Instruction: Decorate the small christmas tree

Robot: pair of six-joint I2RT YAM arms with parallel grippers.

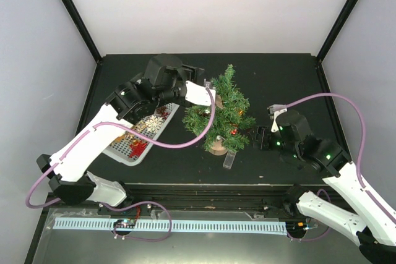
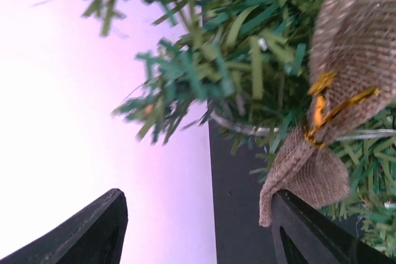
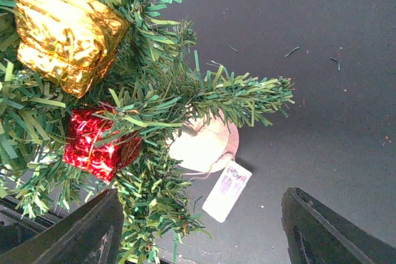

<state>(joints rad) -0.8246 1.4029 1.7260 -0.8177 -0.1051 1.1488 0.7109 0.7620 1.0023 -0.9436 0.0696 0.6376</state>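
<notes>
**Brown cloth bow sits up in the tree**

Start at the left end effector (image 2: 198,214). Its two black fingers (image 2: 93,227) are spread wide, and nothing is pinched between them. The brown cloth bow (image 2: 352,47), tied with gold string (image 2: 322,106), hangs among the green needles. Its bottom corner just touches the finger on the right side of the wrist view. I think the bow hangs from the branch on its own. So this looks like the let-go part of putting one decoration on.

The right end effector (image 3: 204,214) is spread wide too, with nothing in it. It sits low beside the tree and points at the branches. Just past it, a red box (image 3: 99,143) and a gold box (image 3: 65,35) sit in the needles. The round wooden base (image 3: 201,143) is there too, with a paper tag (image 3: 228,190) lying by it.

The small christmas tree (image 1: 223,112) stands in the middle of the dark surface (image 1: 278,78), between the two arms. The left end effector is at its upper left branches, and the right one is down at its side.

Next, I think the left arm should pull straight back so it does not tug the bow off. Then it can go to the tray (image 1: 124,153) on its left, where more shiny things lie, and pick one.
</notes>
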